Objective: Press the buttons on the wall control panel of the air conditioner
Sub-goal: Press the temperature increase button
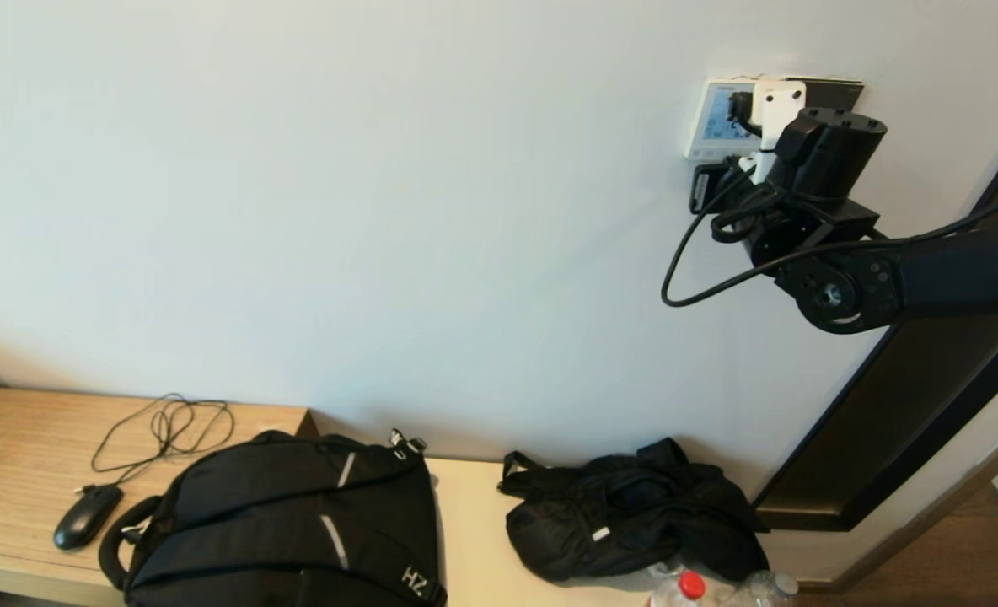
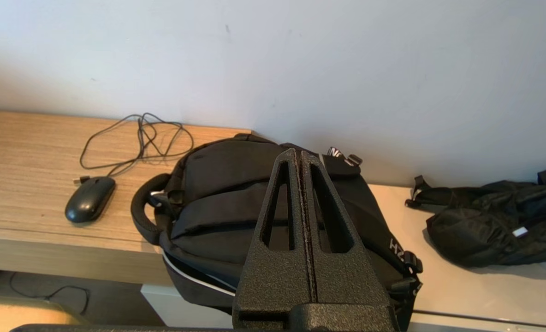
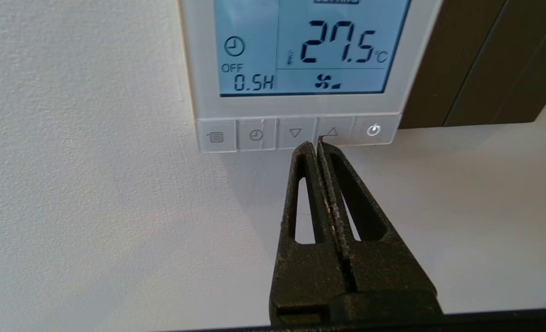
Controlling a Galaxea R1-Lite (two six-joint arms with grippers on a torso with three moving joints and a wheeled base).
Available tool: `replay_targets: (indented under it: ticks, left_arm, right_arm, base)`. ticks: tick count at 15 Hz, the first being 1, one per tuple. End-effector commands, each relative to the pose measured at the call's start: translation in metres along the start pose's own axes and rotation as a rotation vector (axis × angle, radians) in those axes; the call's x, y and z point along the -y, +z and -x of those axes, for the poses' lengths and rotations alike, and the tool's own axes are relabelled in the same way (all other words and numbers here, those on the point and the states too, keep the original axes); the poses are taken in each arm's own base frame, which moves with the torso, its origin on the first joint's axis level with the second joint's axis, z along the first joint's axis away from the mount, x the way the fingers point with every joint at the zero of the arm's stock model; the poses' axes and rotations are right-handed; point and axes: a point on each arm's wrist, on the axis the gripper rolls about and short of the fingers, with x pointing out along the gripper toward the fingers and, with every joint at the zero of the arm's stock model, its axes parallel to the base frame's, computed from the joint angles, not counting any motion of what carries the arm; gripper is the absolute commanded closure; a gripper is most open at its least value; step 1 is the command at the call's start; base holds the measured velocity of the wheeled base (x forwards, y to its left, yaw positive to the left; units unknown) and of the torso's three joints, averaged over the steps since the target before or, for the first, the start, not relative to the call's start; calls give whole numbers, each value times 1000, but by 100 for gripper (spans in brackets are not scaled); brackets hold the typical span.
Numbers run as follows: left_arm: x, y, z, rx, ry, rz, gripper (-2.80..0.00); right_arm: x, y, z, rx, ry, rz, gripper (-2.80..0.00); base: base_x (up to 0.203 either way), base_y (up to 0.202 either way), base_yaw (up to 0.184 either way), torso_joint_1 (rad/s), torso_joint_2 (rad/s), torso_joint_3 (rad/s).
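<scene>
Right gripper (image 3: pixel 317 144), fingers pinched together, tips at the panel (image 3: pixel 300 108) lower edge, btwn down and up buttons (image 3: pixel 296 133). Pressing step; next needs a small nudge onto one button. Left gripper (image 2: pixel 300 159) closed, idle over backpack (image 2: pixel 217 203).

The control panel (image 3: pixel 300 69) is mounted on the wall, with a plate (image 3: pixel 480 60) just beside it to the right. The buttons (image 3: pixel 296 134) are set in a row along its lower edge. Below, a mouse (image 1: pixel 86 516) is placed on the desk (image 1: pixel 10 447), left of a backpack (image 1: pixel 288 523).
</scene>
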Motion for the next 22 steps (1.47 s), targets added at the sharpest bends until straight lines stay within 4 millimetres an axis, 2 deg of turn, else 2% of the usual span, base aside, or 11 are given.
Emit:
replay_targets:
  ticks: [1,11,22]
  left_arm:
    - [0,0,0,1,1,1,0]
    - [0,0,0,0,1,1,0]
    - [0,0,0,0,1,1,0]
  right_arm:
    - [0,1,1,4,-2,-2,0]
    - [-6,-11,-10,-8,-2,6,0]
    - [-4,-3,-2,1,3,-1,0]
  base:
    - [0,0,0,0,0,0]
    - [0,0,0,0,0,0]
    - [0,0,0,0,0,0]
